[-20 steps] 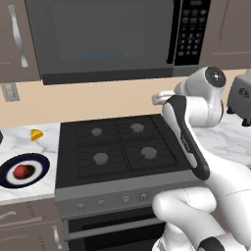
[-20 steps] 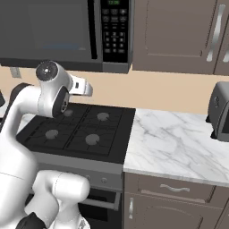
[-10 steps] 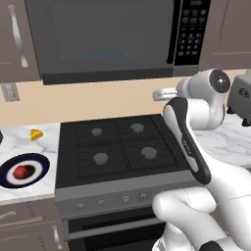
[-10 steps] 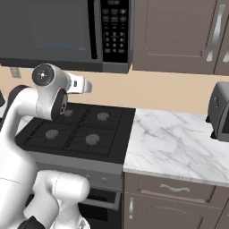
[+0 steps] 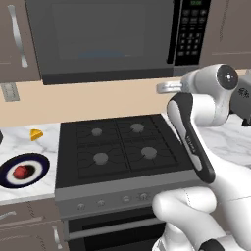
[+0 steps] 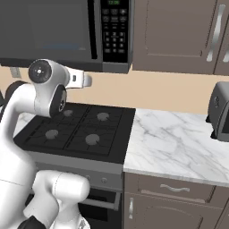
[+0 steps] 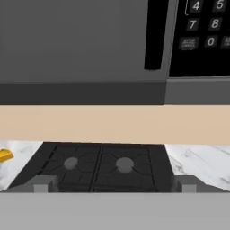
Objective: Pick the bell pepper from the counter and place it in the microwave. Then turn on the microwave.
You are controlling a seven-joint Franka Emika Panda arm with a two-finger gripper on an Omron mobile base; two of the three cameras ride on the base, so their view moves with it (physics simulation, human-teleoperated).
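Note:
The bell pepper, a small red lump, lies on a dark-rimmed plate on the left stretch of the counter. Above the stove hangs the microwave with its glass door closed and its black keypad to the right. My gripper is raised over the stove's back right corner, just below the microwave and pointing at the back wall, far to the right of the pepper. In the hand view its fingertips stand wide apart, open with nothing between them; the microwave's dark handle and keypad are above.
A black stovetop with several burners lies under my arm. A yellow wedge sits on the counter behind the plate. A silver toaster stands on the right counter. Brown cabinets flank the microwave.
My hand has risen a little toward the underside of the microwave. The jaws have stayed wide open. The pepper and plate have not moved.

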